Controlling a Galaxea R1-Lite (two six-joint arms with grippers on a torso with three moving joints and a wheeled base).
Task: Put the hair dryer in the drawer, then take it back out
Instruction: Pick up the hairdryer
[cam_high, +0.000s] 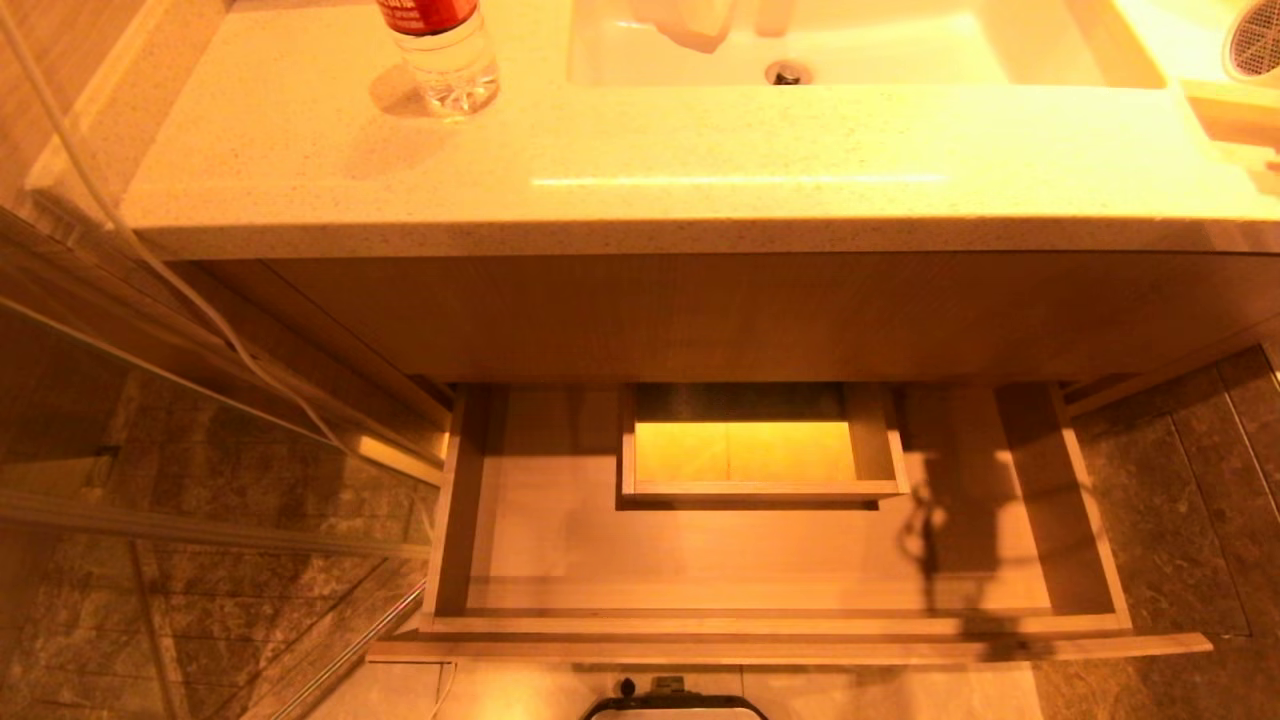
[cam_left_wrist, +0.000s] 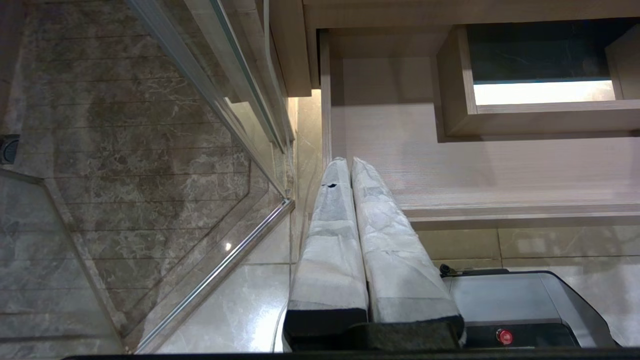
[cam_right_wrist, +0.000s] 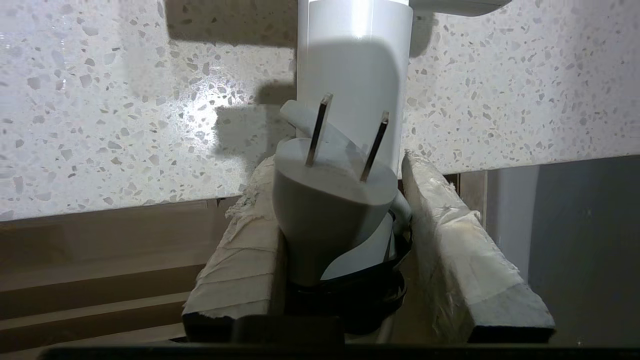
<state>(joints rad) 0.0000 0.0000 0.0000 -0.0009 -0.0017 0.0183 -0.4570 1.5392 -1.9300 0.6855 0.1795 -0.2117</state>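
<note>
Both taped fingers of the right gripper (cam_right_wrist: 340, 200) clamp the hair dryer (cam_right_wrist: 355, 75) above the countertop (cam_right_wrist: 125, 100); it should lower gently into the open drawer (cam_high: 760, 590), avoiding its boxed cut-out (cam_high: 760, 490). Left gripper (cam_left_wrist: 350, 165) hangs pressed together.

Speckled pale stone countertop (cam_high: 300, 160) across far side, under warm yellow light. White sink basin (cam_high: 900, 50) set into it, metal drain (cam_high: 787, 72) at near edge. Clear plastic water bottle (cam_high: 445, 50) with red label on left part of countertop. Wood-grain cabinet front (cam_high: 700, 315) beneath counter. Dark marbled floor tiles (cam_high: 1180, 500) at right. Glass shower partition (cam_high: 180, 440) with metal rail on left, brown marbled tiles behind it. Pale glossy floor tiles (cam_left_wrist: 240, 310) near partition foot.
</note>
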